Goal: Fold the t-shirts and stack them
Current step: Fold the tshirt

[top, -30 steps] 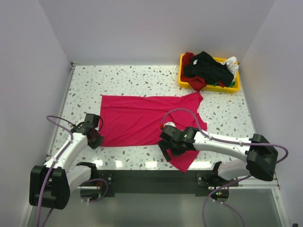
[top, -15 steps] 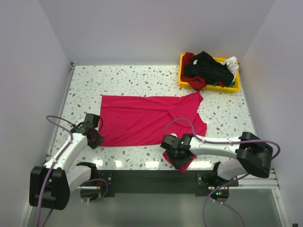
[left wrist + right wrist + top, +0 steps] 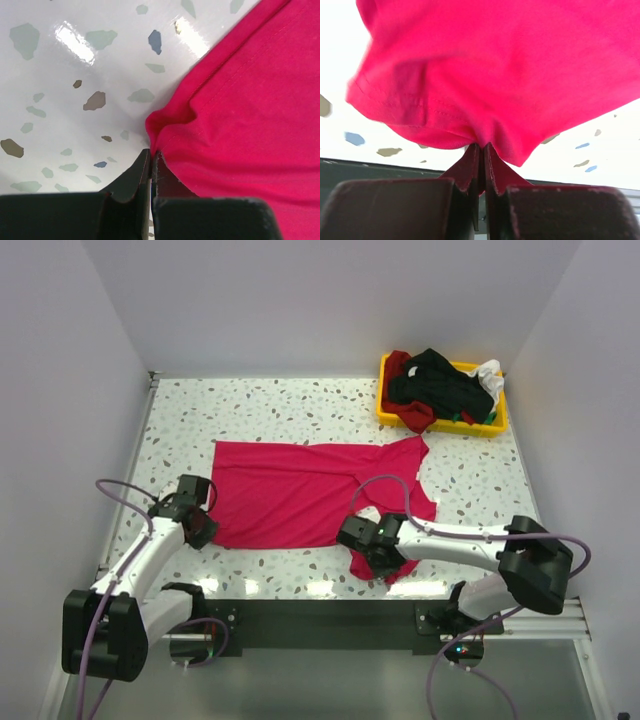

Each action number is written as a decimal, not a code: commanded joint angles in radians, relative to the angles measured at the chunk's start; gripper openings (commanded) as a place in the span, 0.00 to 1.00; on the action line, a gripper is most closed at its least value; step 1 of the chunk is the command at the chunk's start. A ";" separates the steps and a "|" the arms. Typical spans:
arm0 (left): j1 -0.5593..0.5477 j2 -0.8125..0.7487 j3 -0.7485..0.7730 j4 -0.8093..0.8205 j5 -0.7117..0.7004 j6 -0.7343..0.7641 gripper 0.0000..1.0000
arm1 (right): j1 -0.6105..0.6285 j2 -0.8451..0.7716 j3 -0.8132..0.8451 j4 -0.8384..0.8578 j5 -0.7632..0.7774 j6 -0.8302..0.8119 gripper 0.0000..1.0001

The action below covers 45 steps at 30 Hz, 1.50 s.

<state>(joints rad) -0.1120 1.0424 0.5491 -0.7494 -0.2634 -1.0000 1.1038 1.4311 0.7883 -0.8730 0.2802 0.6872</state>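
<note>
A crimson-pink t-shirt (image 3: 300, 490) lies spread across the middle of the speckled table (image 3: 250, 410). My left gripper (image 3: 203, 530) is shut on its near left hem corner (image 3: 159, 125), pinched at the fingertips (image 3: 151, 156). My right gripper (image 3: 375, 562) is shut on the sleeve (image 3: 485, 100) near the table's front edge; the cloth bunches into the closed jaws (image 3: 481, 147) and hangs lifted. More t-shirts, black (image 3: 440, 385), dark red (image 3: 405, 410), white (image 3: 490, 370) and green, are piled in the bin.
A yellow plastic bin (image 3: 440, 425) stands at the far right corner of the table. The black base rail (image 3: 320, 615) runs along the near edge. White walls enclose the table on three sides.
My right gripper came down and went from open to shut on the near sleeve. The left gripper kept its hold and barely moved.
</note>
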 commanded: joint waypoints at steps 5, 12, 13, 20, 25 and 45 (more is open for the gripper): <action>0.000 0.054 0.120 0.021 -0.004 0.038 0.00 | -0.185 -0.041 0.126 0.015 0.042 -0.113 0.00; 0.003 0.154 0.235 0.048 -0.008 0.072 0.00 | -0.386 0.020 0.279 0.063 0.019 -0.253 0.00; 0.005 0.160 0.244 0.059 -0.004 0.077 0.00 | -0.403 0.032 0.311 0.066 0.019 -0.262 0.00; 0.012 0.293 0.362 0.096 -0.016 0.101 0.00 | -0.513 0.127 0.431 0.117 0.017 -0.307 0.00; 0.021 0.375 0.437 0.133 -0.033 0.109 0.00 | -0.576 0.183 0.494 0.176 0.013 -0.314 0.00; 0.043 0.639 0.610 0.236 -0.079 0.123 0.04 | -0.714 0.433 0.640 0.434 -0.019 -0.500 0.00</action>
<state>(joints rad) -0.0788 1.6455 1.1053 -0.5632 -0.3111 -0.8963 0.3973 1.8336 1.3777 -0.5629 0.2558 0.2691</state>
